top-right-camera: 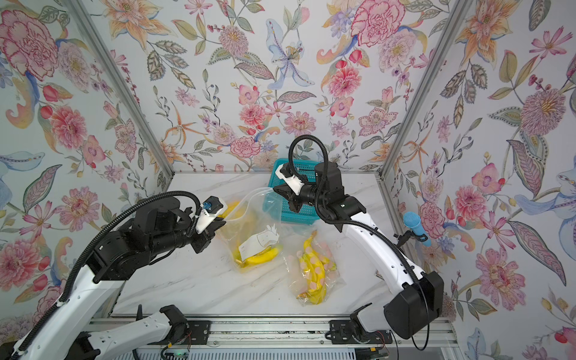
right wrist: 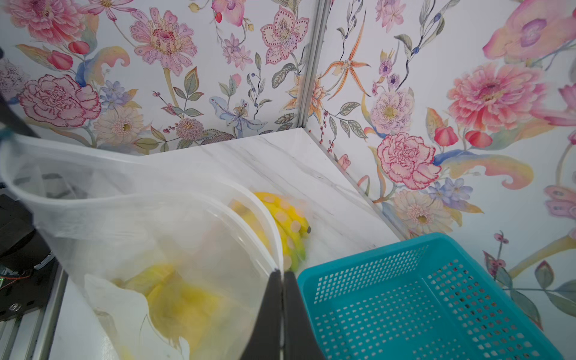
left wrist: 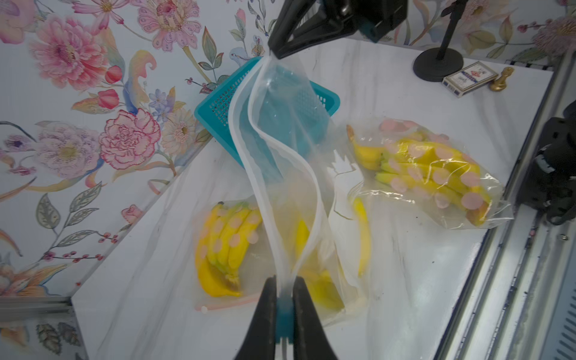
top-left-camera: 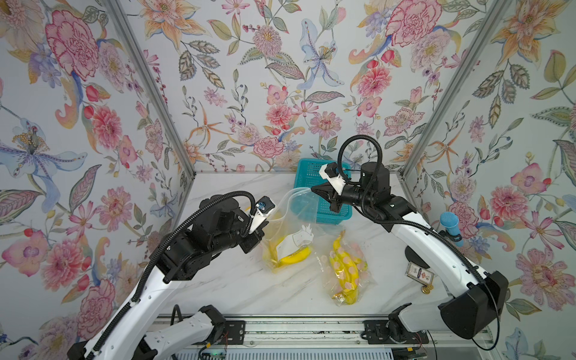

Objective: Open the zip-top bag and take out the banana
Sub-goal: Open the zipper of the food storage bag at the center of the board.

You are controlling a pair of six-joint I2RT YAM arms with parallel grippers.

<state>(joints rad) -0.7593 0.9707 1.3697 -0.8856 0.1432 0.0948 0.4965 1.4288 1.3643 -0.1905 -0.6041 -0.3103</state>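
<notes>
The left gripper (left wrist: 284,288) is clenched on one end of the mouth of the zip-top bag (left wrist: 280,149), with a small teal piece caught between its fingers. The right gripper (right wrist: 283,276) is pinched tight on the other end of the same mouth. The bag hangs between them above the marble table (top-left-camera: 224,286). Its two white seal strips are parted along the middle and meet only at each pinch, so the mouth stands partly open.

Taking twelve o'clock as the back wall in the top views, the left gripper holds the bag at its nine o'clock edge and the right gripper at its one o'clock corner. The banana (top-left-camera: 297,256) lies in the bottom of the bag at six o'clock, partly behind a white label (top-left-camera: 299,240). Whether the bag's lower end rests on the table or hangs just above it, I cannot tell.

The teal basket (top-left-camera: 307,174) stands at one o'clock from the bag, under the right gripper and partly seen through the plastic. A dotted bag (top-left-camera: 346,271) of bananas lies flat at four o'clock, near the held bag. Another spotted bag (left wrist: 224,246) of bananas lies at ten o'clock, mostly hidden under the left arm in the top views. At three o'clock, by the table's edge, a blue microphone (top-left-camera: 450,226) stands on its stand. A card box (top-left-camera: 419,271) lies at four o'clock with a gold chess piece (top-left-camera: 427,290) just beside it.
</notes>
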